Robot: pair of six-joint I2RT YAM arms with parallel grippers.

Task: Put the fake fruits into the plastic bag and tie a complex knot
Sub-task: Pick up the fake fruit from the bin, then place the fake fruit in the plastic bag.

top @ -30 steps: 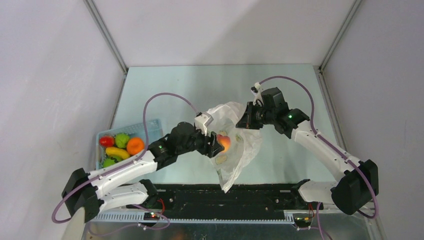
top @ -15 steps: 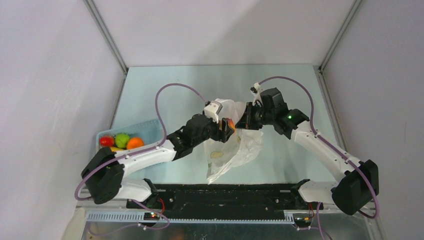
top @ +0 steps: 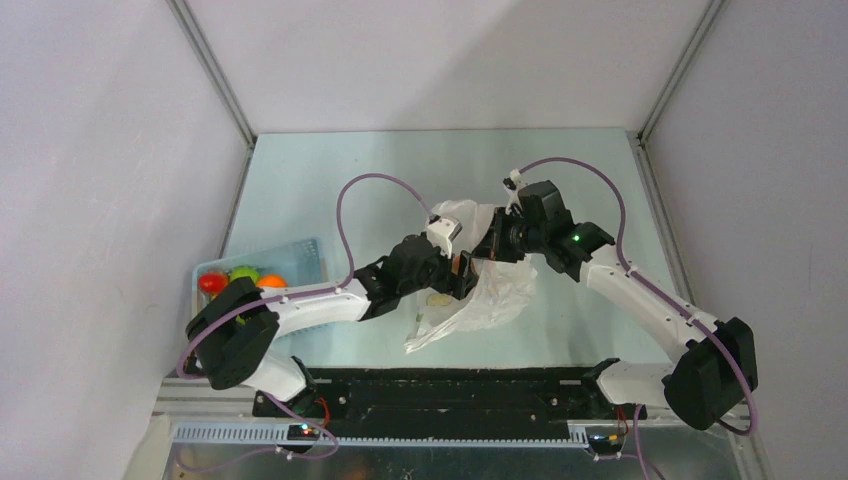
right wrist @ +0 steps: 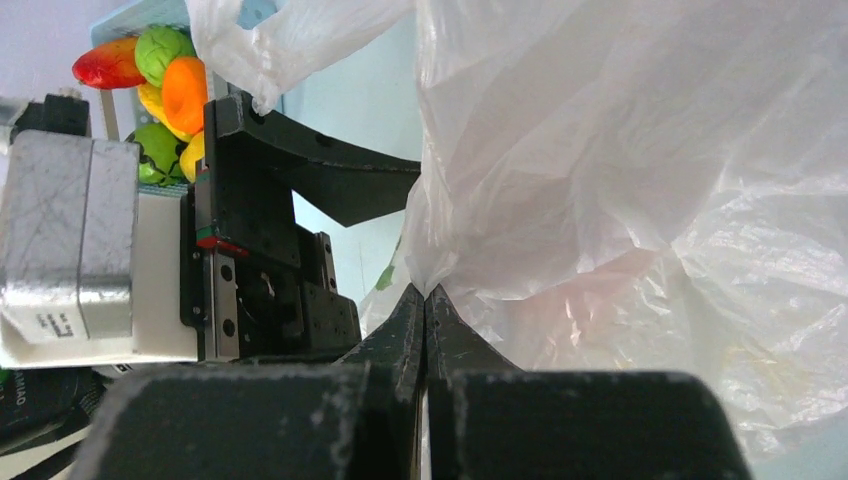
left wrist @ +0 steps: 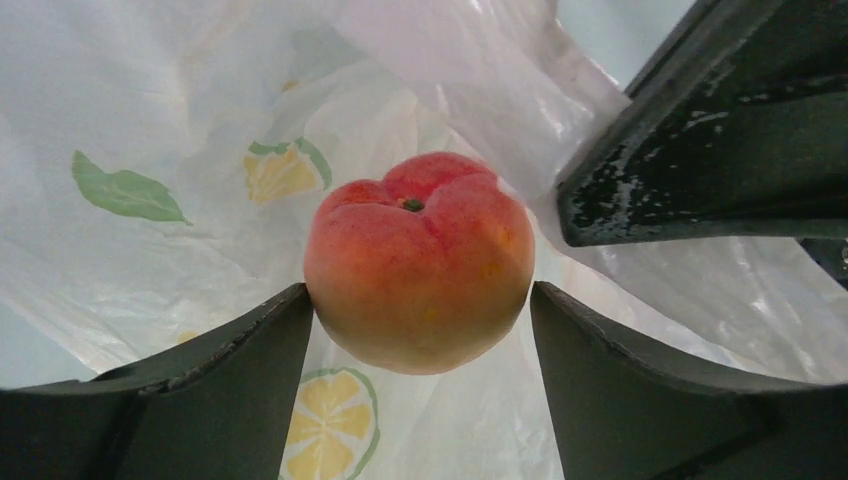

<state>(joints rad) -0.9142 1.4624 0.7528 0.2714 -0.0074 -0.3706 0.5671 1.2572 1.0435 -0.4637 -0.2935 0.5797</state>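
On my reading this is the loading step. The left tool [left wrist: 420, 290] sits in the mouth of the thin translucent white plastic bag printed with lemon slices [left wrist: 150, 250]. Its fingertips [left wrist: 250, 360] meet a round glossy peach-red plastic fruit [left wrist: 418, 262] on both sides, pinching it at the very tips. The right tool [right wrist: 425, 295], pressed together on a fold of the bag's rim, holds that mouth up.

Next, the left tool should spread so the fruit drops ahead of it, then back straight out. Room is tight: the bag wall lies just beyond the fruit, and the right tool's dark finger stands close at the left tool's upper right. Other plastic fruits [right wrist: 165, 80] wait in the light blue slatted basket [top: 305, 252], well behind the left tool across the counter [top: 400, 170].
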